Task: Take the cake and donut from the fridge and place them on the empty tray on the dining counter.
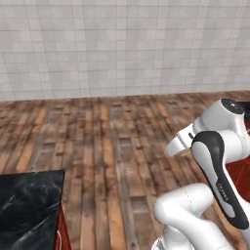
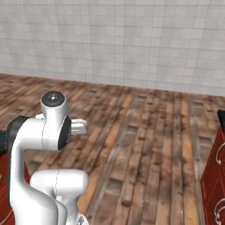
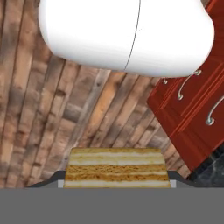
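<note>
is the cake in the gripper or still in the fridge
In the gripper: the cake sits between its fingertips, over wood floor.

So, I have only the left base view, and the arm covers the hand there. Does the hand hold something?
Observer: Yes. In the hand view the hand is shut on the cake, a layered yellow-tan block between the finger tips.
Operator: What lies beyond the cake?
Observer: The wooden floor, and beside it a red cabinet with silver handles.
Operator: Is there anything on the far right of the room?
Observer: In the right base view a red drawer front stands at the right edge of the picture.
</note>
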